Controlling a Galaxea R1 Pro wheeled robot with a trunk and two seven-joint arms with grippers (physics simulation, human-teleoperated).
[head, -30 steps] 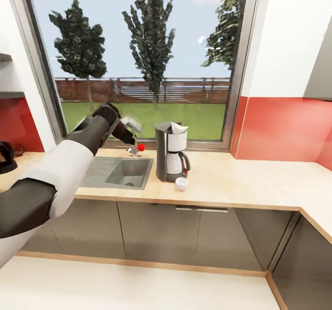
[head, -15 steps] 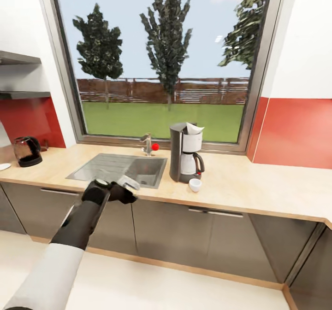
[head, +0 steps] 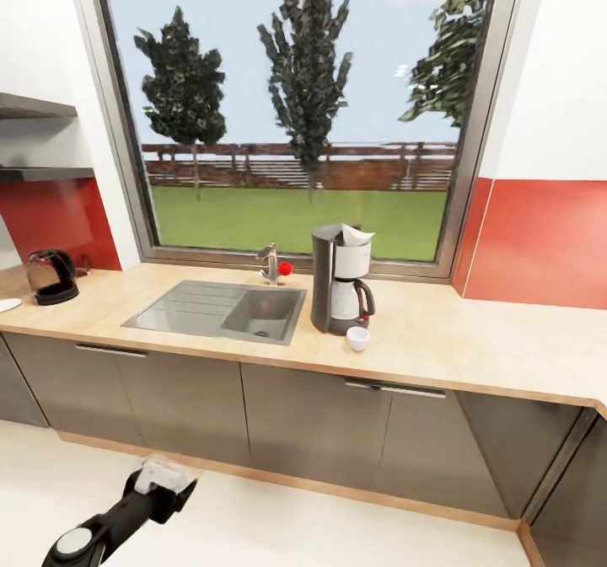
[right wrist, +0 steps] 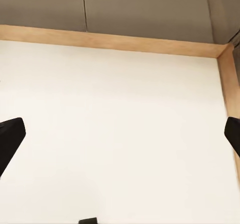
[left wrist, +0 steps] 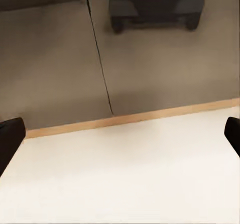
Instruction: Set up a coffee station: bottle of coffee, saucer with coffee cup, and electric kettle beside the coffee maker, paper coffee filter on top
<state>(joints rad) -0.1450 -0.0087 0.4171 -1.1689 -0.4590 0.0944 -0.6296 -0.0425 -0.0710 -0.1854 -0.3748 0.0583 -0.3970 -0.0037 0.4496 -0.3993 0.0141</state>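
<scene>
The coffee maker stands on the kitchen countertop to the right of the sink, with the paper coffee filter on its top. The coffee cup sits on the worktop just in front of it. Far left on the counter are the electric kettle and the saucer, below the kitchen shelf. The bottle of coffee is out of view. My left gripper hangs low over the floor, open and empty. My right gripper is open too, over bare floor.
A steel sink with a tap is set into the counter under a large window. Dark grey cabinets run below, and the counter turns a corner at the right. White floor lies in front.
My left arm has dropped from in front of the window, past the counter's front edge, down to near the floor. The camera shifted between the oldest frame and the middle one, then held still.
</scene>
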